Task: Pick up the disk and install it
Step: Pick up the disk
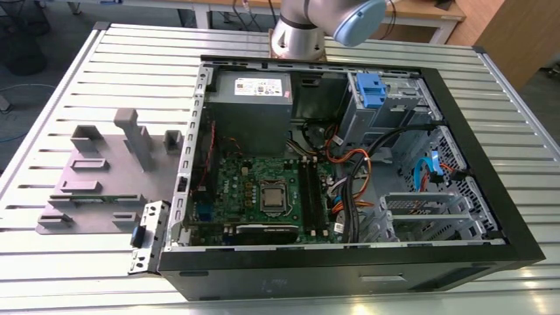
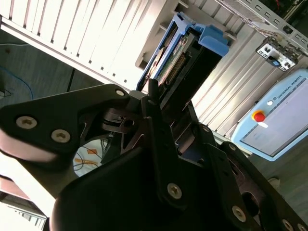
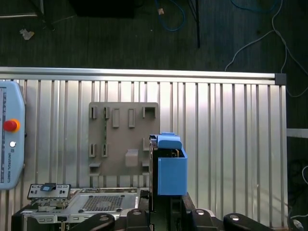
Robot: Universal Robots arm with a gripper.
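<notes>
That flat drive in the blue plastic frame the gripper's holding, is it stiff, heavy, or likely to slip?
Probably stiff: the flat rectangular disk in its blue plastic frame juts straight from the gripper without sagging. Likely heavy for its size, since a solid drive body fills the frame. Clamped near one end, it might pivot or slip.

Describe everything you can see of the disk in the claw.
The disk is clamped in the shut claw, held above the ribbed metal table. It shows edge-on: a dark slab with a row of connector pins, clipped in a blue plastic carrier frame with a thicker blue tab at its far end. Nothing else touches it.
</notes>
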